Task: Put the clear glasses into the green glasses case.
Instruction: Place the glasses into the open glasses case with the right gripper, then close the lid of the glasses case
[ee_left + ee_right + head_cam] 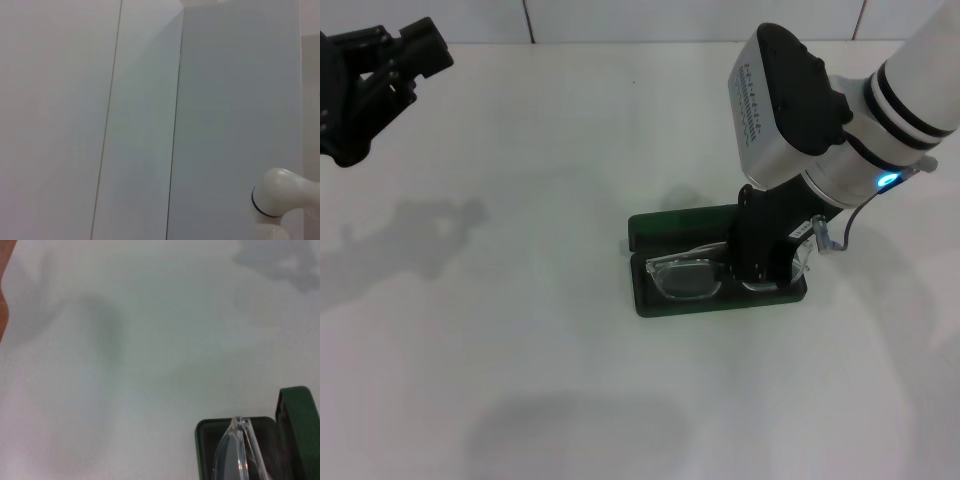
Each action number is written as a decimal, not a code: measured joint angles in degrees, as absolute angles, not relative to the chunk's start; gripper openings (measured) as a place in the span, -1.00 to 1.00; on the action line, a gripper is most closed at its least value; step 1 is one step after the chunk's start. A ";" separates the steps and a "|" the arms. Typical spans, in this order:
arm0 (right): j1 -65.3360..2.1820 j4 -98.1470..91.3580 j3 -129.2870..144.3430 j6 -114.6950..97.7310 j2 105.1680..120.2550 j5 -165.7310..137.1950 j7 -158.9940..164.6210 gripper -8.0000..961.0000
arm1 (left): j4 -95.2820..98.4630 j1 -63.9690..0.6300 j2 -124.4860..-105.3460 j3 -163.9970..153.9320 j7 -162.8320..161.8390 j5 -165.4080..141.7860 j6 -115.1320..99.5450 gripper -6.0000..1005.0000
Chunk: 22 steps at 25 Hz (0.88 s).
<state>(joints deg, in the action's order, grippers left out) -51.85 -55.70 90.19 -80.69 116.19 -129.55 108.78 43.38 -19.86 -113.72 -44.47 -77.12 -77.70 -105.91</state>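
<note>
The green glasses case (pixel 650 300) lies open right of the table's centre, its lid (pixel 680 222) folded back on the far side. The clear glasses (pixel 685 280) rest inside the case, and one end pokes out over its right edge. My right gripper (pixel 760 272) reaches down into the case and is shut on the middle of the glasses. The right wrist view shows a clear lens (pixel 240 450) close up inside the case (pixel 300 410). My left gripper (pixel 380 70) is parked high at the far left, away from the case.
A white tabletop (pixel 520 350) spreads around the case, with shadows of the arms on it. The left wrist view shows only pale wall panels (pixel 150 125) and a white arm joint (pixel 280 200).
</note>
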 joint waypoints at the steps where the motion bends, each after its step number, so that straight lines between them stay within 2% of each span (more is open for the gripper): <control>1: -51.85 -55.70 90.18 -80.63 116.19 -129.55 108.77 -0.80 | 43.38 -19.83 -113.72 -44.47 -77.02 -77.70 -105.91 -0.75; 17: -51.70 -56.67 90.26 -80.23 116.19 -129.48 109.03 -0.67 | 43.11 -19.36 -113.72 -44.47 -76.90 -77.69 -105.91 -0.74; 22: -48.78 -62.22 90.27 -82.12 116.19 -128.77 109.60 -0.67 | 42.92 -19.51 -113.69 -44.47 -77.19 -77.53 -105.95 -0.74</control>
